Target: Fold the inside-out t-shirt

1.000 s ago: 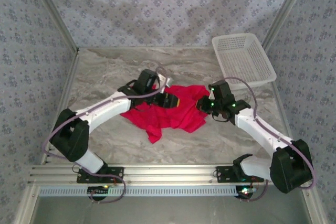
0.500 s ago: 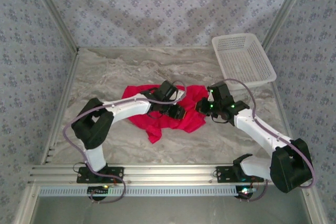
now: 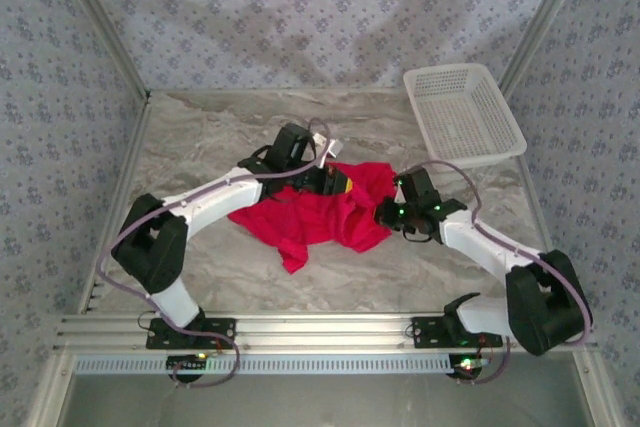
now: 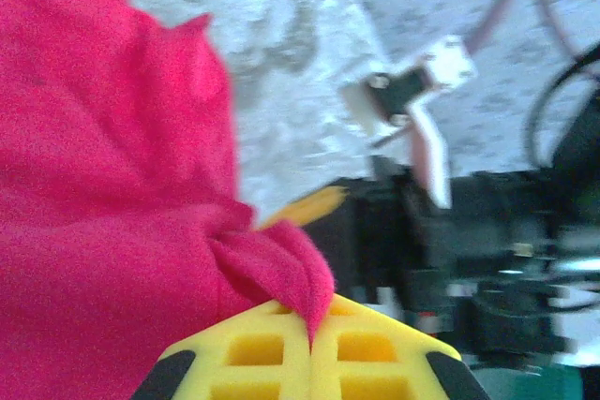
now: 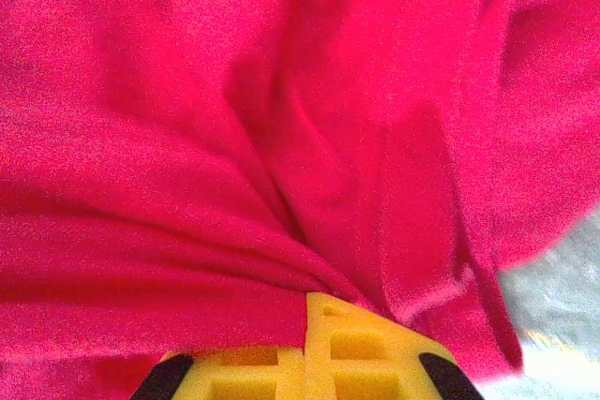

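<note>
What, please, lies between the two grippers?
Bunched cloth of the red t-shirt, which the left gripper and right gripper each pinch, as the top view shows.

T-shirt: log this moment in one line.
stage: fold not yet done | t-shirt: bunched on table | left gripper: shut on t-shirt | right gripper: shut on t-shirt | basket: far right, apart from t-shirt

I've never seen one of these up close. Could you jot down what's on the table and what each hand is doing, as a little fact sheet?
Garment: red t-shirt, crumpled mid-table
Left hand: shut, pinching a fold of the shirt
Right hand: shut on the shirt's edge nearest the basket
Basket: white mesh, far right corner, apart from the shirt
Surface: marbled table
</note>
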Motion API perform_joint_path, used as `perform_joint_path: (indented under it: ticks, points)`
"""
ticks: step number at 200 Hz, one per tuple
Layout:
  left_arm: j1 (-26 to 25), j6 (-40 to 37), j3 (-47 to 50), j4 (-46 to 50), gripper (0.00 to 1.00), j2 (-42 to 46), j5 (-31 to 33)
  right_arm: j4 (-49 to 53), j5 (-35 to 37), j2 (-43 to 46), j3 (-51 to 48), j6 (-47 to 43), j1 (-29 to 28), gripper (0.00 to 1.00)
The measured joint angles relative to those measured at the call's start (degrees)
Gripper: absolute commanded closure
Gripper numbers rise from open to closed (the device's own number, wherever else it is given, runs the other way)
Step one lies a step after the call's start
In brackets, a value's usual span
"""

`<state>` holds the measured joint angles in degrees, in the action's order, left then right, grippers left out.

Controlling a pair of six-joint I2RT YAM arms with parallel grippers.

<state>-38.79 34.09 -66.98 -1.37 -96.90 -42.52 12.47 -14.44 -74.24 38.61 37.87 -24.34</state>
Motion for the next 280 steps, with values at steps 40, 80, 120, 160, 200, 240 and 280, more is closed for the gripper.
perform_joint_path:
  ticks: [40, 80, 120, 160, 200, 240, 280]
  points:
    - [1.2, 15.4, 2.9, -22.0, 1.00, -7.3, -13.5, 2.4, 0.1, -1.5, 3.7, -0.2, -0.1, 0.83]
    - [3.4, 23.1, 4.8, -32.2, 1.00, -9.1, -17.7, 7.4, 0.4, 3.9, 4.2, -0.9, 0.1, 0.66]
    - [5.7, 23.5, 4.8, -32.5, 1.00, -9.2, -17.7, 4.7, -2.9, 11.6, 1.8, -0.8, -0.1, 0.61]
    - [5.6, 23.5, 4.8, -31.6, 1.00, -9.4, -17.7, -1.4, -6.2, 12.5, -0.5, -0.1, -2.3, 0.45]
    - [5.6, 23.5, 4.8, -31.4, 1.00, -9.4, -17.5, -6.9, -8.4, 7.5, 0.1, -0.2, -5.1, 0.39]
    - [5.6, 23.5, 4.8, -31.5, 1.00, -9.4, -17.5, -10.5, -9.2, 3.5, 2.1, -0.2, -7.9, 0.38]
    - [5.5, 23.7, 4.8, -31.5, 1.00, -9.9, -17.5, -12.1, -9.2, 3.2, 4.2, -1.1, -9.7, 0.37]
